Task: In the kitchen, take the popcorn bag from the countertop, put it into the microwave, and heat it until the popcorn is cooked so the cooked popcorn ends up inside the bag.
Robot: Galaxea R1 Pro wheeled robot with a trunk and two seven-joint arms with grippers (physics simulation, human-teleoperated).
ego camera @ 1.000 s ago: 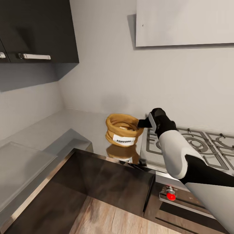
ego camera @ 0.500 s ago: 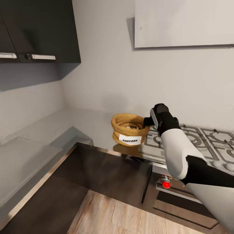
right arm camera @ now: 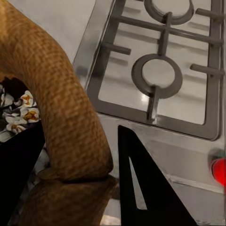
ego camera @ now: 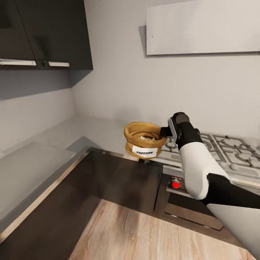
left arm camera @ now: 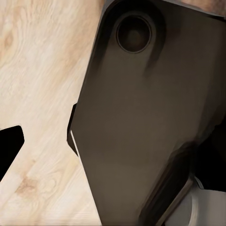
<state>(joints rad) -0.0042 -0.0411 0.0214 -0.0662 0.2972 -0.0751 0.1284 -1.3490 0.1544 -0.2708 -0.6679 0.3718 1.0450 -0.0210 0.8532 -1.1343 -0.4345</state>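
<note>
Beside the hob (ego camera: 224,151), at the worktop (ego camera: 97,131) edge, I see the tan popcorn bag (ego camera: 143,140), rim rolled thick, pale kernels inside. My right tool (ego camera: 163,132) pinches that rim, one finger inside, one outside. Left tool: I cannot tell.

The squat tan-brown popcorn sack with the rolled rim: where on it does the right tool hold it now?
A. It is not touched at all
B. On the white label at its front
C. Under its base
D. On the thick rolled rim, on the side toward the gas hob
D: the right tool pinches the rolled rim of the tan-brown popcorn sack on the side nearest the steel gas hob; the right wrist view shows one finger on each side of the rim.
</note>
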